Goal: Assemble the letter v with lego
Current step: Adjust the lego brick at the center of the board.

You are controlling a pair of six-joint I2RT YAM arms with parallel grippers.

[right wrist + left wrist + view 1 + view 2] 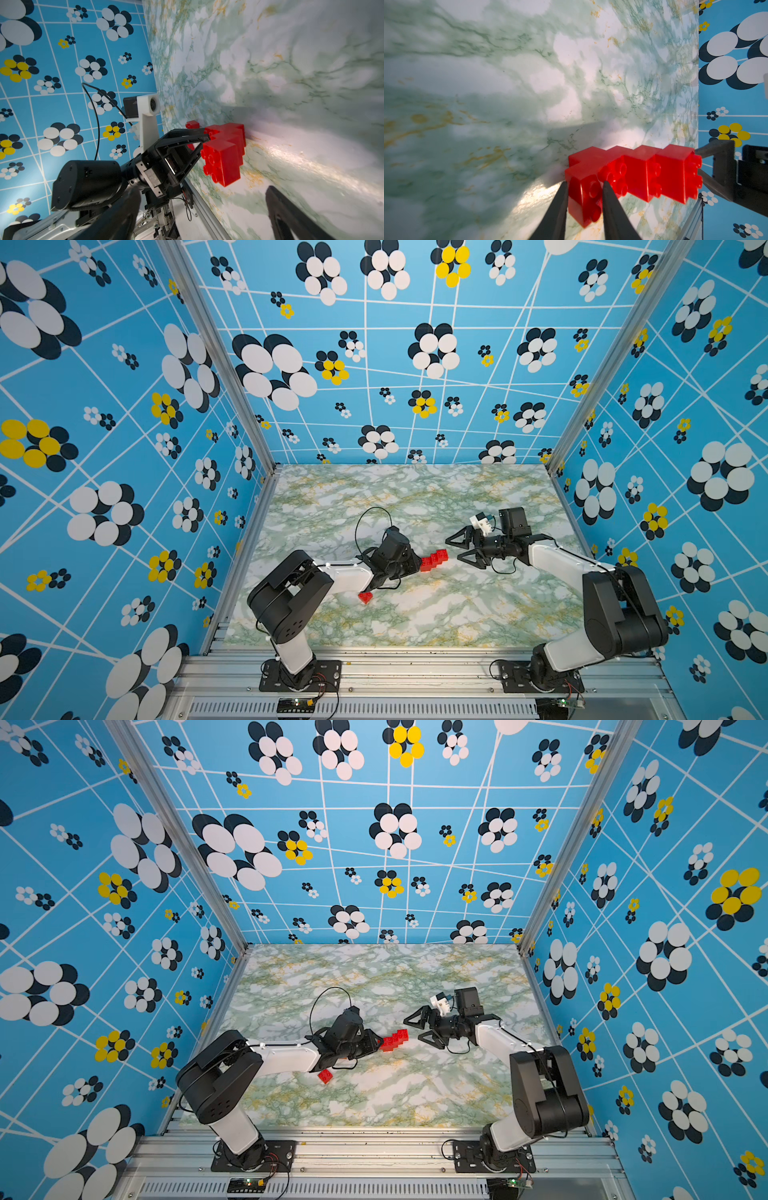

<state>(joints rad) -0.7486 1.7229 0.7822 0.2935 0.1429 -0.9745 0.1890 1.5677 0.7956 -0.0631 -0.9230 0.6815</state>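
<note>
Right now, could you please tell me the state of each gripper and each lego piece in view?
left gripper: shut on one end of the stepped cluster.
right gripper: open, empty, apart from the bricks.
stepped cluster: joined staircase, V unfinished.
loose brick: alone on the table, untouched.

My left end effector (pixel 584 186) is clamped on one end of the lego (pixel 434 560); my right end effector (pixel 453 548) hangs spread wide just off its other end, apart.

Seen from the right wrist, left jaws partly hide the lone lego brick (pixel 192 124).
</note>
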